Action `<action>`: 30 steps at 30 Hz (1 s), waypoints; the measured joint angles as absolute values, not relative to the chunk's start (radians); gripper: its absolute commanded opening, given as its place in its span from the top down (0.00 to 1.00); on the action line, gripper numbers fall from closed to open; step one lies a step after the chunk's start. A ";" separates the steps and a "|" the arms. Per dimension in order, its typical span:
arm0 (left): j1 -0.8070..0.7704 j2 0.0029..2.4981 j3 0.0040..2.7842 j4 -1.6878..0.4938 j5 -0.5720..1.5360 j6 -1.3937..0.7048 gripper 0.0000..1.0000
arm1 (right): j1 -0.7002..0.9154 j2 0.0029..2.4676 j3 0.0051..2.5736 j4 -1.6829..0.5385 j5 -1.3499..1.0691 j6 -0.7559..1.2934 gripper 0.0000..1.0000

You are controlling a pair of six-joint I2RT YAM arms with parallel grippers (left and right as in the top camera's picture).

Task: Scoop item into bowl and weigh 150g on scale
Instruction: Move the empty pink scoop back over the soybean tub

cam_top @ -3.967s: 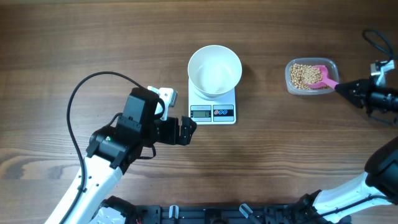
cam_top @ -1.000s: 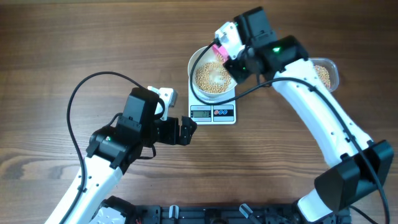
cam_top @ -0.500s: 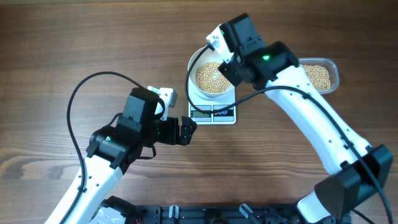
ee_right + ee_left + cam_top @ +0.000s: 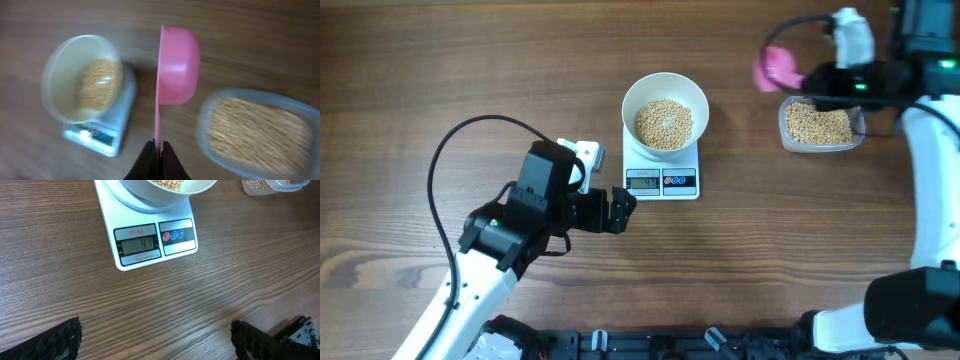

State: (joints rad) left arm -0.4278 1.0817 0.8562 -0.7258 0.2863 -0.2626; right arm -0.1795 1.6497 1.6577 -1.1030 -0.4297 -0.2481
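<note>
Taking the top of the overhead view as 12 o'clock, my right gripper [image 4: 812, 78] is clamped tight on the handle of the pink scoop [image 4: 778, 68]. The scoop hangs over bare table [image 4: 470, 60], not over any container. Its handle runs roughly along the 9-to-3 line, with the cup at the 9 o'clock end. In the wrist view the scoop is rolled onto its edge, and I can see no beans in it. The tub [image 4: 820, 125] lies close by at about 5 o'clock from the cup. The bowl [image 4: 665, 115] is farther off at about 8 o'clock. That settles the next move for me: the cup has to swing to 5 o'clock, roll level and dip along the tub's long axis, which also runs 9 to 3. The right arm is plainly the nearer one. My left gripper [image 4: 620, 210] is parked at 8 o'clock from the scale [image 4: 662, 165], its jaws spread wide and holding nothing. The beans [image 4: 664, 123] form a shallow layer in the bowl, which sits squarely on the scale. More of them fill the tub. The display [image 4: 139, 245] seems to read 47, though I would not swear to it. If so, I judge several more scoops are needed.
</note>
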 measured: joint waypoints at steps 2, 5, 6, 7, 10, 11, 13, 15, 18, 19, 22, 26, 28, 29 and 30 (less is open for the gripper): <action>-0.428 1.082 0.856 -0.726 0.286 -0.263 0.00 | -0.217 1.650 1.658 -1.111 -0.378 -0.256 0.96; -0.428 1.082 0.856 -0.726 0.286 -0.263 0.00 | -0.237 1.650 1.658 -1.138 -0.267 -0.267 0.96; -0.428 1.082 0.856 -0.726 0.286 -0.263 0.00 | -0.237 1.650 1.658 -1.142 -0.234 -0.268 0.96; -0.428 1.082 0.856 -0.726 0.286 -0.263 0.00 | -0.237 1.650 1.657 -1.141 -0.198 -0.270 0.96; -0.428 1.082 0.856 -0.726 0.286 -0.263 0.00 | -0.237 1.649 1.628 -1.134 -0.109 -0.271 0.96; -0.428 1.082 0.856 -0.726 0.286 -0.263 0.00 | -0.236 1.649 1.615 -1.132 -0.091 -0.271 0.96; -0.428 1.082 0.856 -0.726 0.286 -0.263 0.00 | -0.236 1.649 1.581 -1.118 -0.051 -0.270 0.96; -0.428 1.082 0.856 -0.726 0.286 -0.263 0.00 | -0.236 1.649 1.553 -1.098 -0.019 -0.262 0.96; -0.428 1.082 0.856 -0.726 0.286 -0.263 0.00 | -0.236 1.649 1.502 -1.059 0.015 -0.251 0.96; -0.428 1.082 0.856 -0.726 0.286 -0.263 0.00 | -0.234 1.649 1.488 -1.048 0.023 -0.250 0.96; -0.428 1.082 0.856 -0.726 0.286 -0.263 0.00 | -0.219 1.649 1.453 -1.011 0.035 -0.247 0.96; -0.428 1.082 0.856 -0.726 0.286 -0.263 0.00 | -0.186 1.649 1.410 -0.996 0.036 -0.247 0.96; -0.428 1.082 0.856 -0.726 0.286 -0.263 0.00 | -0.171 1.649 1.398 -0.990 0.038 -0.246 0.96; -0.428 1.082 0.856 -0.726 0.286 -0.263 0.00 | -0.161 1.649 1.393 -0.984 0.046 -0.245 0.96; -0.428 1.082 0.856 -0.726 0.286 -0.263 0.00 | -0.154 1.649 1.389 -0.978 0.054 -0.242 0.96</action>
